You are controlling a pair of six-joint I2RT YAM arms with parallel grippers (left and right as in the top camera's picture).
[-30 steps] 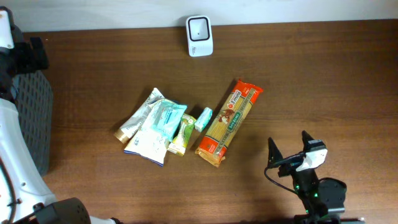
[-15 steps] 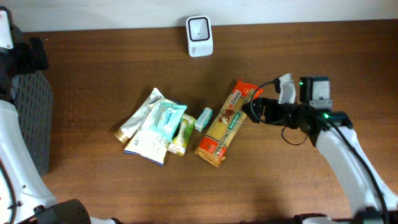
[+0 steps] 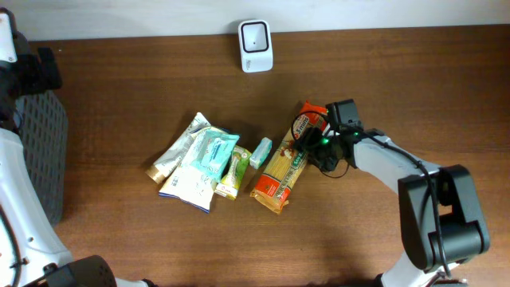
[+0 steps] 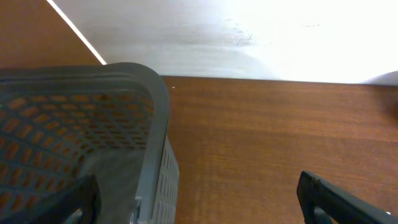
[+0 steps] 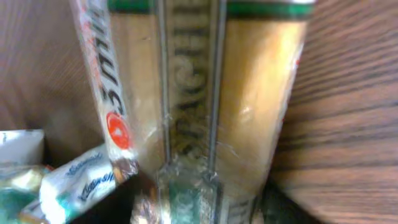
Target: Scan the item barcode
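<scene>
My right end effector (image 3: 313,137) has swung from five o'clock onto the spaghetti packet (image 3: 279,175); whether it grips I cannot tell. Carrying it to the twelve-o'clock scanner (image 3: 256,36) remains.

The right pincer (image 3: 312,140) has swung in from well apart from the pasta packet (image 3: 283,163) and now sits over the packet's upper end. Its jaws have narrowed, possibly onto the wrapper, though the blurred close view leaves that unsure.
</scene>
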